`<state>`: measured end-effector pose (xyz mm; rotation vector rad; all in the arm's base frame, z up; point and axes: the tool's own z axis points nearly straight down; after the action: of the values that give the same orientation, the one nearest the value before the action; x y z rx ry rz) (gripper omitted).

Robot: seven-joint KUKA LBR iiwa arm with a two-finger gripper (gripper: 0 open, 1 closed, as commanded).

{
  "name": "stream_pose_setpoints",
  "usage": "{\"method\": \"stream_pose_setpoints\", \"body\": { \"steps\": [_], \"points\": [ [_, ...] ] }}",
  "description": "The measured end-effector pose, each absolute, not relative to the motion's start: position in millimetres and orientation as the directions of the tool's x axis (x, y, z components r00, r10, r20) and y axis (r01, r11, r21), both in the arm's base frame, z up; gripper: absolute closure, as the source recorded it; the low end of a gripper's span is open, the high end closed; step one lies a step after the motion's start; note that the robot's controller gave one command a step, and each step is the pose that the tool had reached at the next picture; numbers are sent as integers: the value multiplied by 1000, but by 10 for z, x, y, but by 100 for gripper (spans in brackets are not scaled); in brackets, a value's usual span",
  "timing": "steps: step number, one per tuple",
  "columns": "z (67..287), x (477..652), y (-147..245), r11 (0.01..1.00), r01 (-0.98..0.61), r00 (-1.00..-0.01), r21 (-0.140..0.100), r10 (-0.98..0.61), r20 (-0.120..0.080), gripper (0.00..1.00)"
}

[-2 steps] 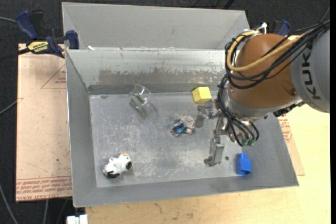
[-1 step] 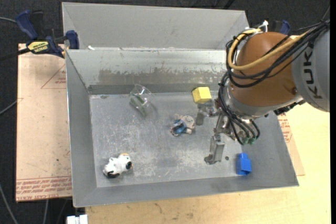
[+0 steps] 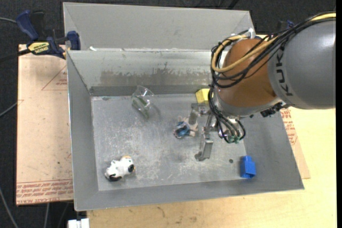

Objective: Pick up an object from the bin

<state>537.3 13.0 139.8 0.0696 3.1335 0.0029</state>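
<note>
- As far as I can see, nothing has been lifted. Every thing I can make out lies on the floor of the bin (image 3: pixel 80 131), so I judge the pick itself not yet done.
- The thing nearest the gripper (image 3: pixel 203 149) is a small blue-and-white thing (image 3: pixel 183 130). It lies about the middle of the floor, just beside the gripper on the view's left. I cannot tell whether the two touch.
- The gripper is low in the bin, right of centre, with its tip close to the floor or on it. I cannot tell whether it is apart or together, and I see nothing in it that I could call held.
- Behind the gripper, toward the back wall, a yellow thing (image 3: pixel 202 96) peeks out, partly hidden by the arm's orange cover (image 3: pixel 246 75).
- Farther out, a clear plastic cup (image 3: pixel 142 100) lies tipped near the back wall, left of centre.
- A blue block (image 3: pixel 247 166) sits near the front right corner, apart from the gripper.
- A white-and-black toy animal (image 3: pixel 119 168) lies near the front left corner, well apart from everything else.
- What is left, in my judgement, is nearly the whole job: closing on one thing and raising it clear of the bin. The blue-and-white thing looks the handiest candidate from here, but I won't claim the gripper is going for it.
</note>
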Motion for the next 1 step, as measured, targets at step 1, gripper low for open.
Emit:
{"method": "stream_pose_setpoints", "body": {
  "steps": [1],
  "points": [
    [1338,5552,135,991,131,-991,1,131,2,0]
  ]
}}
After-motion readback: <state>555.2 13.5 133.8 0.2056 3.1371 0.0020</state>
